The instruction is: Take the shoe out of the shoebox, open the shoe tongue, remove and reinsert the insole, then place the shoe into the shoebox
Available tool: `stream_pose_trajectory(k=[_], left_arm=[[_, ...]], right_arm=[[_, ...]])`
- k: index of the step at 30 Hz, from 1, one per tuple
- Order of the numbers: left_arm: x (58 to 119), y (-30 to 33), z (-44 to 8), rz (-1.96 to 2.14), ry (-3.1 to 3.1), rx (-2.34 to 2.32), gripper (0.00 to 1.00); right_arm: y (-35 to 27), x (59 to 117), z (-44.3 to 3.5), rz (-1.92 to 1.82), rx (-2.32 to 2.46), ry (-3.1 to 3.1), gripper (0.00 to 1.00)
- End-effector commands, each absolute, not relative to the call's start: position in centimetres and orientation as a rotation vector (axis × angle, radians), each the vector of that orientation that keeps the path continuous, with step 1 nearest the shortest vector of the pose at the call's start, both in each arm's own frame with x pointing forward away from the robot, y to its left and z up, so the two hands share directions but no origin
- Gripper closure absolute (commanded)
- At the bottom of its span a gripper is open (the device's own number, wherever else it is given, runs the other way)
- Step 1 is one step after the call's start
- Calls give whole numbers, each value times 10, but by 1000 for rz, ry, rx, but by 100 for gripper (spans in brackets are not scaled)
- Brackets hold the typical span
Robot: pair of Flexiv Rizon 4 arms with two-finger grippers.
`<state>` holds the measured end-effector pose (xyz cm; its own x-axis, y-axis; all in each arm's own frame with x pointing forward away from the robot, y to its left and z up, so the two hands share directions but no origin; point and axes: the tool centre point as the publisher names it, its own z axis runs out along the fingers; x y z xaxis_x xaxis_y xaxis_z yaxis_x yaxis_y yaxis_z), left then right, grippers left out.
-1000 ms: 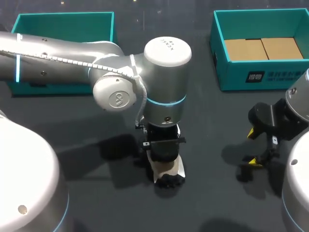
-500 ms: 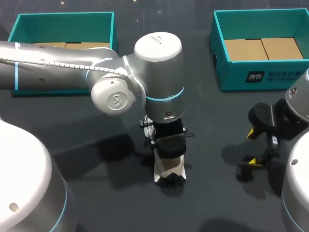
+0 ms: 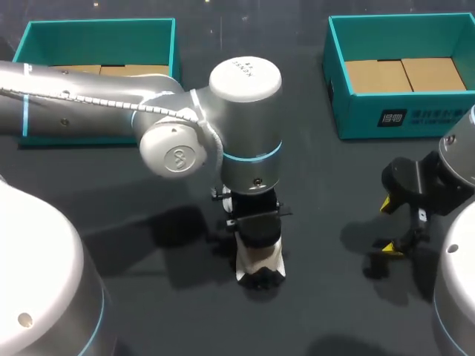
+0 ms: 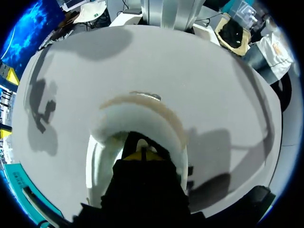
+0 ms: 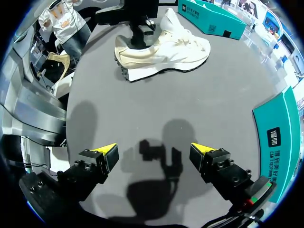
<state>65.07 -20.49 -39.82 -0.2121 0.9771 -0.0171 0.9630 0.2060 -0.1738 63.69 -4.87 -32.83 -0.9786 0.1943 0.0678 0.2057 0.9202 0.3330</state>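
— What is our right gripper point(image 5: 154, 152) doing?

— It hangs above the dark table point(image 3: 171, 319) with its jaws spread wide. Nothing is between them and nothing touches them. Only its own shadow lies on the surface beneath.

— And our left gripper point(image 3: 256, 236)?

— Its arm comes in from the left to the middle of the table, and the gripper points straight down into the shoe point(image 5: 164, 47) at the heel end. It is shut, but we cannot tell whether it has hold of anything inside. In its own wrist view the black body covers most of the opening, and the head view shows us only the wrist from above.

— Where does the shoe stand?

— On the table, upright on its dark sole, near the middle and outside both boxes. The right-hand box point(image 3: 356, 111) is well off to our right, and the left-hand box point(image 3: 96, 37) sits behind our left arm. Each shows brown card on its floor.

— What does one view give us that another does not?

— The right wrist view shows the whole cream shoe from the side, with the left gripper entering its collar. The head view hides most of the shoe under the arm, leaving a pale patch and a dark edge. The left wrist view alone looks down into the shoe's pale inside.
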Motion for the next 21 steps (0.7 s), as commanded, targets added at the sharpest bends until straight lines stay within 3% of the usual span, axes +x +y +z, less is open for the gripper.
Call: stream_pose_trajectory(k=[1,10,21], left_arm=[[659,-216,-412,166,-2389,-1887,100],[659,-215,-378,251,-2389,-1931,100],[650,-205,-369,21,-2315,-1952,100]], right_arm=[[-49,634,-328,-534,-318,-3050,0],[-49,634,-328,-534,-318,-3050,0],[-49,634,-328,-534,-318,-3050,0]])
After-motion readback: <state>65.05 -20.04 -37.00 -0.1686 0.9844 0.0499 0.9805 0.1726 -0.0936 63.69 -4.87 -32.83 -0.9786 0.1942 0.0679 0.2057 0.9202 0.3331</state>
